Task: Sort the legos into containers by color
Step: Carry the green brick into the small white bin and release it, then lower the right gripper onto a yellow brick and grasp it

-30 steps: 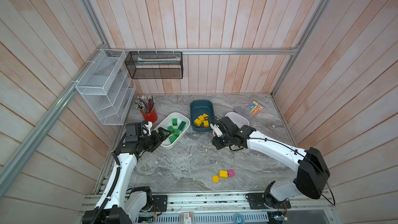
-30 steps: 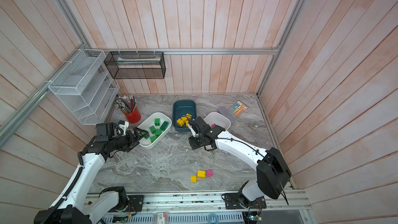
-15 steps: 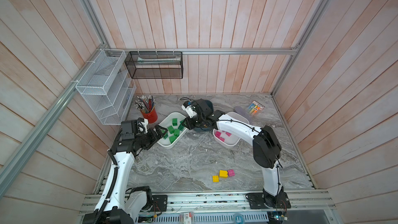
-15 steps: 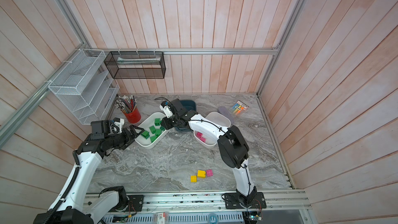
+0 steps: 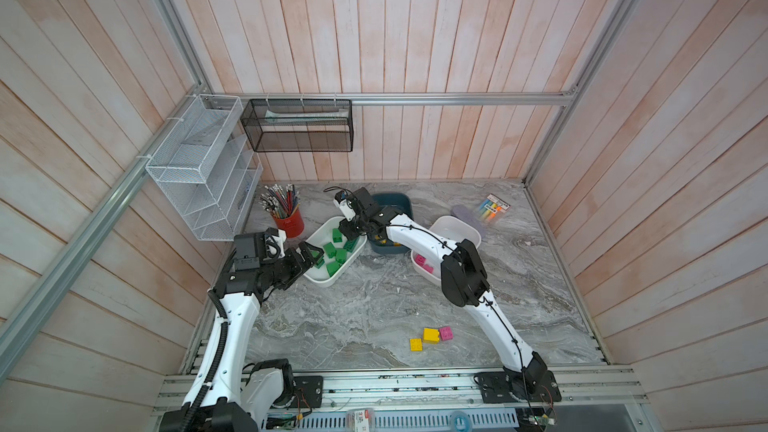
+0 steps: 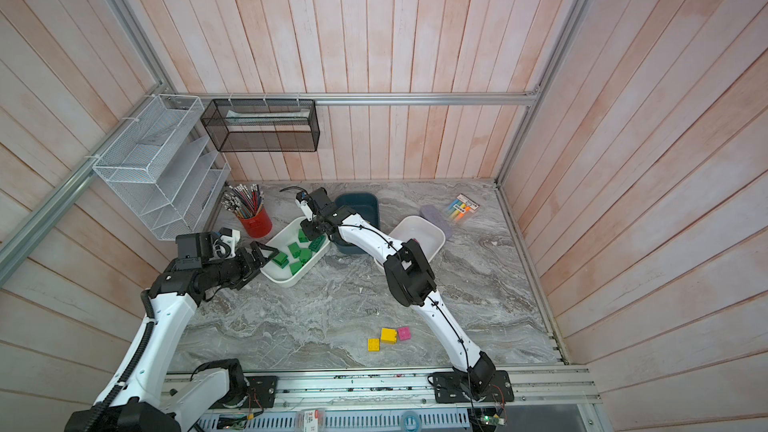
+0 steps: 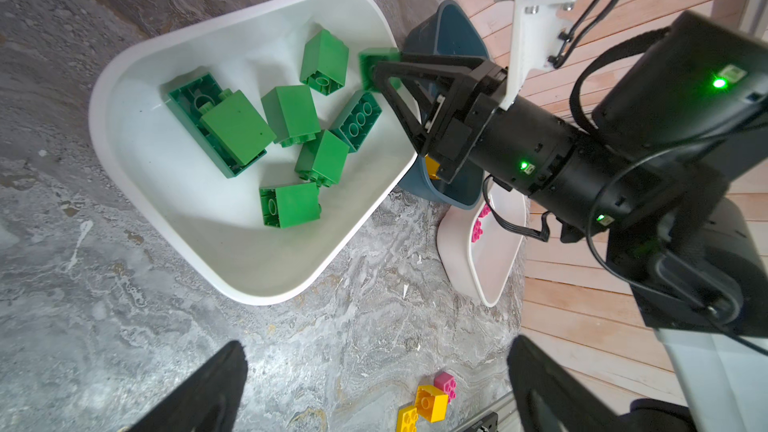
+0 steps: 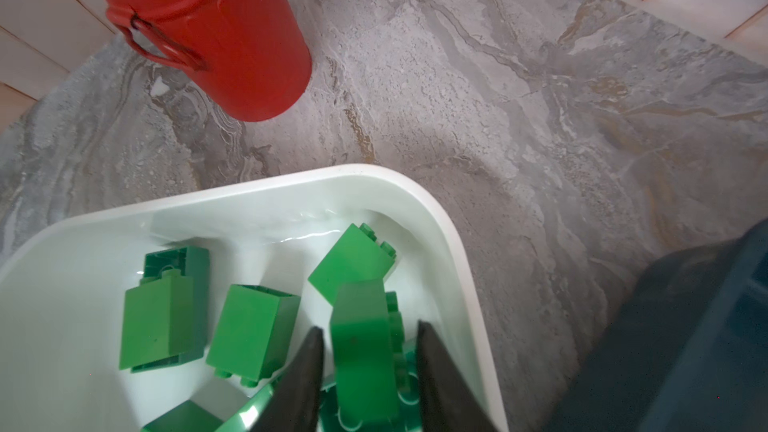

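Several green legos lie in a white container (image 5: 328,281) (image 7: 257,288). Over its far end hangs my right gripper (image 5: 348,231) (image 6: 312,232) (image 8: 369,327), jaws parted. A green lego (image 8: 361,338) (image 7: 376,66) sits between the fingers with a gap on each side. My left gripper (image 5: 311,254) (image 7: 374,392) stands open and empty at the container's near end. The teal container (image 5: 395,201) is partly hidden by the right arm. Another white container (image 5: 457,224) holds pink legos (image 5: 423,261). Two yellow legos (image 5: 431,334) and a pink lego (image 5: 446,332) lie loose near the front.
A red pencil cup (image 5: 287,222) (image 8: 216,35) stands just behind the green-filled container. White wire shelves (image 5: 199,168) and a black mesh basket (image 5: 297,126) hang on the walls. A marker pack (image 5: 492,209) and a lilac pad (image 5: 467,214) lie at the back right.
My right arm has swung left from beside the teal container to over the white one with the green legos, and its jaws have parted. The left arm has barely shifted.
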`<control>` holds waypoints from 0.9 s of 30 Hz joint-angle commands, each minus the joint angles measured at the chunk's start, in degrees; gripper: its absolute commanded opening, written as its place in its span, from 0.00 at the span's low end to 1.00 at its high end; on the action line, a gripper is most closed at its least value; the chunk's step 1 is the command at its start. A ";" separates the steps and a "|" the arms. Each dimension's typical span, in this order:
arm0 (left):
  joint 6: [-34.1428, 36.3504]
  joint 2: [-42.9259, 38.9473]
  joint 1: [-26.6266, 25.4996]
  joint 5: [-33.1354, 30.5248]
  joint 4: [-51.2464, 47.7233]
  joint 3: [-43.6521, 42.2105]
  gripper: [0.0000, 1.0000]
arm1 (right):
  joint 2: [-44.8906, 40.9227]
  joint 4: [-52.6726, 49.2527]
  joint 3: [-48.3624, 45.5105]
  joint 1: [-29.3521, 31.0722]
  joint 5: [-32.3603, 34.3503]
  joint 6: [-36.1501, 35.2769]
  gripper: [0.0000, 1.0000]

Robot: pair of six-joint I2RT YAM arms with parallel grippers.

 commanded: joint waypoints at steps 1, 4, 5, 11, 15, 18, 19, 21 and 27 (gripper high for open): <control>0.25 0.33 0.34 0.68 1.23 -0.78 1.00 | -1.02 -3.77 3.31 0.03 -1.23 -3.79 0.53; -0.21 0.46 0.36 1.40 1.98 -1.27 1.00 | -6.71 -3.40 -1.65 -0.42 -3.04 -5.57 0.59; -0.45 0.57 0.33 1.80 2.42 -1.48 1.00 | -9.60 -2.90 -4.94 -0.69 -4.16 -5.96 0.59; -1.74 0.97 0.27 4.40 4.55 -2.13 1.00 | -31.41 2.35 -32.48 -0.86 -10.33 -5.83 0.64; -1.71 1.59 0.01 5.71 5.32 -2.02 1.00 | -45.33 1.29 -48.52 -0.80 -11.38 -6.11 0.66; -1.80 1.93 -0.77 6.22 5.75 -2.26 1.00 | -54.41 -2.46 -58.61 -0.80 -12.25 -9.67 0.67; -1.87 1.98 -1.32 6.35 6.05 -2.50 1.00 | -56.95 -4.54 -61.54 -0.79 -11.67 -11.46 0.67; -1.94 2.14 -2.46 6.56 6.32 -2.89 1.00 | -60.96 -9.02 -65.78 -0.84 -10.34 -16.17 0.68; -4.39 1.31 -5.88 6.66 7.78 -4.01 1.00 | -69.07 -16.78 -76.66 -0.95 -7.21 -23.09 0.70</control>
